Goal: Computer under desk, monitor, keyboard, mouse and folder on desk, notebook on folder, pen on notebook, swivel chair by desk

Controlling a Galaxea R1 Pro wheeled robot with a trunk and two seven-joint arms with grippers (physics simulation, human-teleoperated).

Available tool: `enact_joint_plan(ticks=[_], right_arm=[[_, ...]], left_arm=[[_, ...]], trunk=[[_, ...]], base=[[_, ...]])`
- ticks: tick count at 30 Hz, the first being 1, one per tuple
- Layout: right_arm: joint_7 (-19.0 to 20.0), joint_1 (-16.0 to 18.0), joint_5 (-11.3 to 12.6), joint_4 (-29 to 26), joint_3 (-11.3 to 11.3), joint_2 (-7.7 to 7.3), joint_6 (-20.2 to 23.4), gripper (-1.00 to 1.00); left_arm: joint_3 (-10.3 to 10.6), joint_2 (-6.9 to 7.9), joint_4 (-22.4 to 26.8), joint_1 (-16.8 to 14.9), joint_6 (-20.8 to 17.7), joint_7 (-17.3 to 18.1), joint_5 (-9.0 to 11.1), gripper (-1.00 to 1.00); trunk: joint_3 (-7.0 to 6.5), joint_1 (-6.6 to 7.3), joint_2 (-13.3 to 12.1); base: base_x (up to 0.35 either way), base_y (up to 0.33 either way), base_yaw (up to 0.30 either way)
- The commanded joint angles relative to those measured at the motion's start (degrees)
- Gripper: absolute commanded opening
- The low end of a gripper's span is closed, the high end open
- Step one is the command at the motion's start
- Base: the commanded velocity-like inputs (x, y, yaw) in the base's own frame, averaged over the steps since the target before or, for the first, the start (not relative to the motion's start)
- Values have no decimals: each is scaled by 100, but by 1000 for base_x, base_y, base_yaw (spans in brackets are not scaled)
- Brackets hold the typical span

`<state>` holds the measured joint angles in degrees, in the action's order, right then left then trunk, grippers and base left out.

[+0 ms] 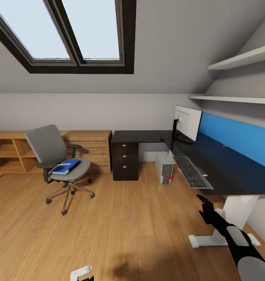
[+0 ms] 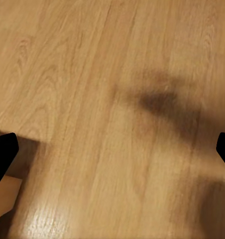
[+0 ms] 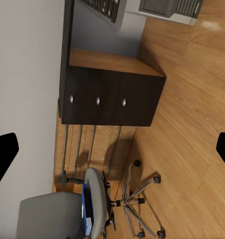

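Item one, nearest: our right hand (image 1: 202,200), lower right of the head view, carrying nothing; in the right wrist view its dark fingertips (image 3: 4,154) sit at opposite edges, spread wide. Left hand (image 2: 112,149): likewise spread wide over bare wood floor (image 2: 82,74), nothing held.

Item two, left middle: swivel chair (image 1: 56,158), standing well apart from the surface (image 1: 226,171). On its seat lies the folder (image 1: 66,166), blue, flat. We judge it light, stiff and rather slick; best pinched at an overhanging edge, though the armrests crowd the approach from either side.

Item three, right middle: keyboard (image 1: 192,171) already on the surface, near its front edge; monitor (image 1: 187,123) beyond it, upright. Computer (image 1: 164,168) on the floor beneath.

Item four, far: dark drawer unit (image 1: 125,160), then a low oak chest (image 1: 89,150) against the wall. Open floor between us and the chair; nothing obstructs.
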<state>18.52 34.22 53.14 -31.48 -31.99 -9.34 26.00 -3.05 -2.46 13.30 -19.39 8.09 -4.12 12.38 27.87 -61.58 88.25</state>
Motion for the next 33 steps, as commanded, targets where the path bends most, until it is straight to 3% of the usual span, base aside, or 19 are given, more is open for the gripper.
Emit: enact_joint_plan(ticks=[1, 15, 33], right_arm=[[9, 6, 21, 1, -29, 2, 46, 100], [11, 6, 24, 1, -31, 2, 45, 100], [11, 6, 21, -3, -36, -4, 45, 100]], left_arm=[[-29, -3, -3, -4, 16, -1, 6, 100], [-29, 16, -3, -4, 17, 5, 10, 100], [-29, 17, -3, -4, 17, 8, 10, 100]], trunk=[[6, 0, 3], [6, 0, 3], [6, 0, 3]], base=[[0, 0, 0], [11, 0, 0], [151, 0, 0]])
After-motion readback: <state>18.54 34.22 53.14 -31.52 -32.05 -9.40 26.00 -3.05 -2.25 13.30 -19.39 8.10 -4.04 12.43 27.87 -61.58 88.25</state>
